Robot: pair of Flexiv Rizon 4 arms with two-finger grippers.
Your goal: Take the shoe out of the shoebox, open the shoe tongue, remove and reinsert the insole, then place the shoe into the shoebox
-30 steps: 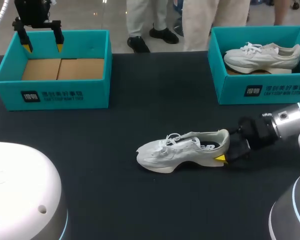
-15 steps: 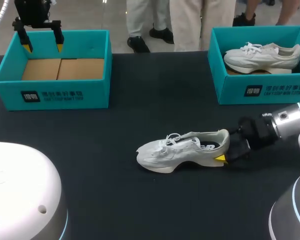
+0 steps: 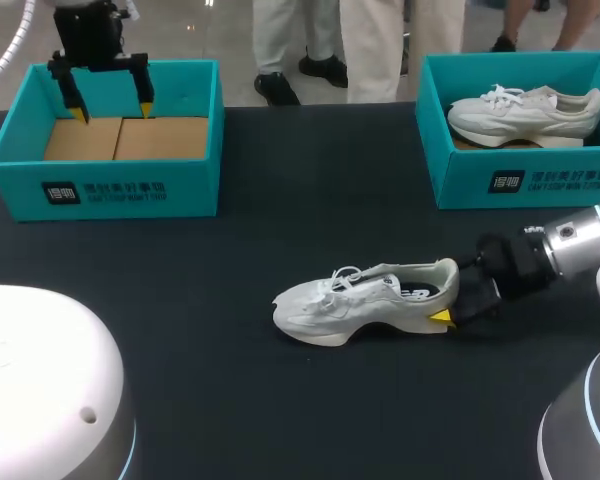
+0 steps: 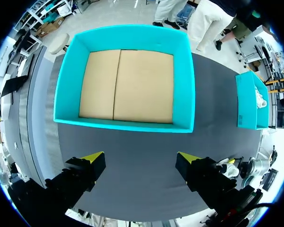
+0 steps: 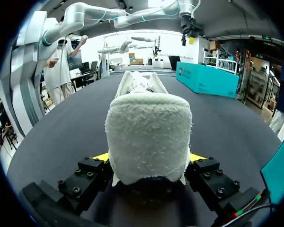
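A white shoe (image 3: 365, 300) lies on its sole in the middle of the dark table, toe pointing left. My right gripper (image 3: 448, 298) is at its heel, one finger on each side. In the right wrist view the padded heel collar (image 5: 149, 137) fills the gap, and my right gripper (image 5: 149, 158) is shut on it from both sides. My left gripper (image 3: 112, 108) hangs open over the teal shoebox (image 3: 110, 185) at the back left. The left wrist view looks down past the gripper (image 4: 141, 158) into that shoebox (image 4: 128, 125), which holds only its cardboard floor.
A second teal shoebox (image 3: 520, 180) at the back right holds another white shoe (image 3: 525, 110). Its end also shows in the left wrist view (image 4: 248, 101). Bare dark tabletop lies between the two boxes and in front of the shoe.
My left gripper has shifted a little to the right over the left shoebox. The right gripper and the shoe have stayed where they were.
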